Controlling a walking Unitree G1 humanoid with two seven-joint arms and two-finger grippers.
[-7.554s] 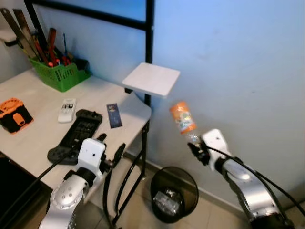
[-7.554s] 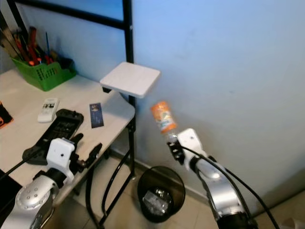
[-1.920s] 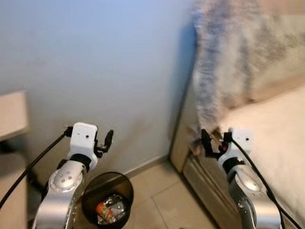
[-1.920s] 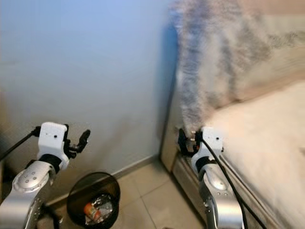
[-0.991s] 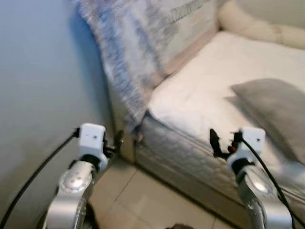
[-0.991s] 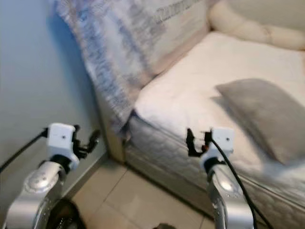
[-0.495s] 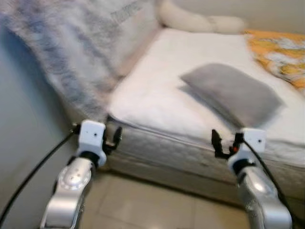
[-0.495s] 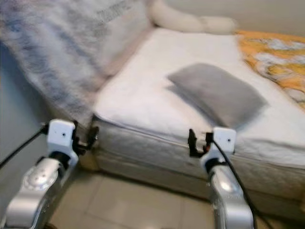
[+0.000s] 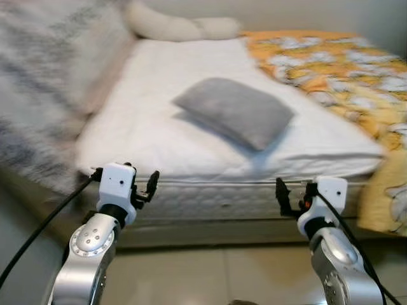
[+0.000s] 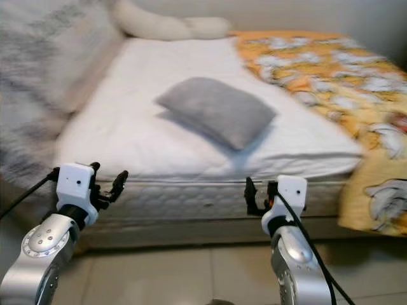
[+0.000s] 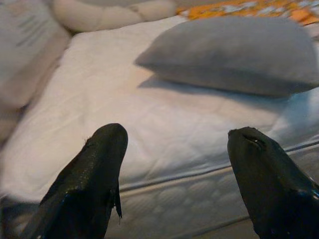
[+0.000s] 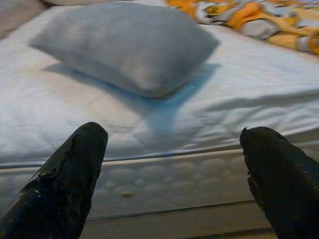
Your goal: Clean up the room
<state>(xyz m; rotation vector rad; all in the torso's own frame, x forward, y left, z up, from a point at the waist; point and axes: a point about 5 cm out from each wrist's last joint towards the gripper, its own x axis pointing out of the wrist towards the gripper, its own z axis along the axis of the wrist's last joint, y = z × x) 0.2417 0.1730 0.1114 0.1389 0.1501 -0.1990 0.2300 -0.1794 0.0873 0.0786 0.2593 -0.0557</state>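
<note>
I see a plain grey pillow [image 9: 234,112] on a white bed [image 9: 152,136], an orange blanket [image 9: 331,63] with white patches, and a cream bolster [image 9: 181,27].

No legible text, labels, brands or numbers. Faint marks on the grey throw [image 9: 38,95] at the bed's [image 9: 159,127] left side are too blurred to read.

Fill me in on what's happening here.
The robot stands at the side of a bed, facing it. Both arms are raised in front of it, the left gripper and right gripper open and holding nothing. A grey pillow lies on the white mattress, a long cream pillow sits at the far end, and an orange patterned blanket covers the right side. Nothing is being handled.
</note>
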